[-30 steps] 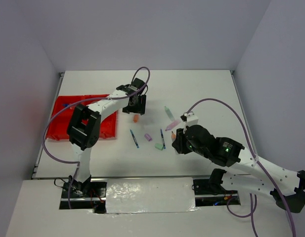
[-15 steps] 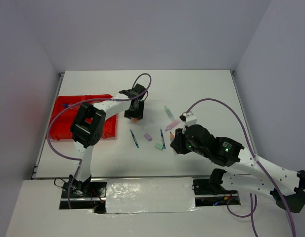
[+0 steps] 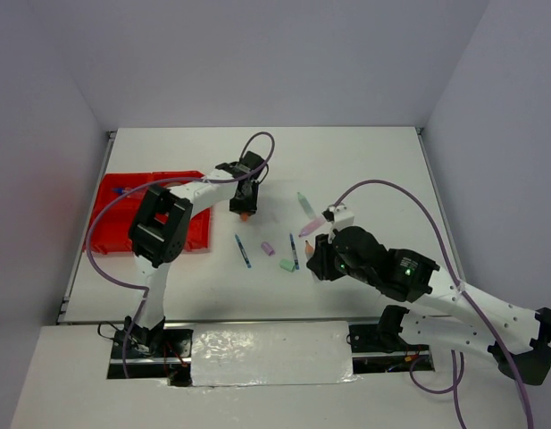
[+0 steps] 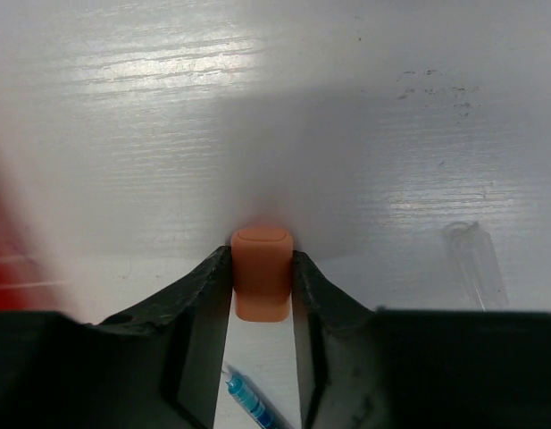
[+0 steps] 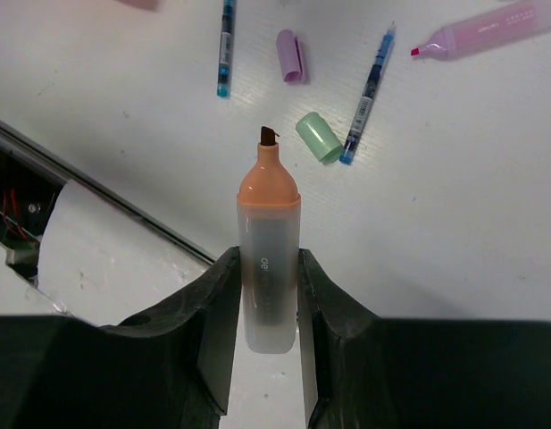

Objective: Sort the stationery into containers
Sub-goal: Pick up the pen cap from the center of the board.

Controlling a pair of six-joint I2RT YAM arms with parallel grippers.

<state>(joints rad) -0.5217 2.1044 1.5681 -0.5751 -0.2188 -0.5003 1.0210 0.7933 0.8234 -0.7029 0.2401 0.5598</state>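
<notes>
The orange cap [image 4: 262, 273] lies on the white table [image 4: 346, 107], the left gripper [image 4: 262, 259] clenched against both its sides; a blue pen [image 4: 253, 402] lies just on the near side of the fingers. From above, the cap sits near mid-table, well apart from the red tray [image 3: 110, 228], which lies along the table's left edge. Open white surface runs from the cap to the far wall and across to the right wall.

The right gripper [image 5: 268, 255] grasps the uncapped orange marker [image 5: 269, 206], held well above the table, dark tip forward; faint letters "del" show on its barrel, the rest unreadable. Beyond the tip lie a green cap [image 5: 320, 137], a purple cap [image 5: 291, 55], a second blue pen [image 5: 369, 85] and a pink marker [image 5: 489, 27] with print too small to read. A green marker [image 3: 304, 202] lies farther off.
</notes>
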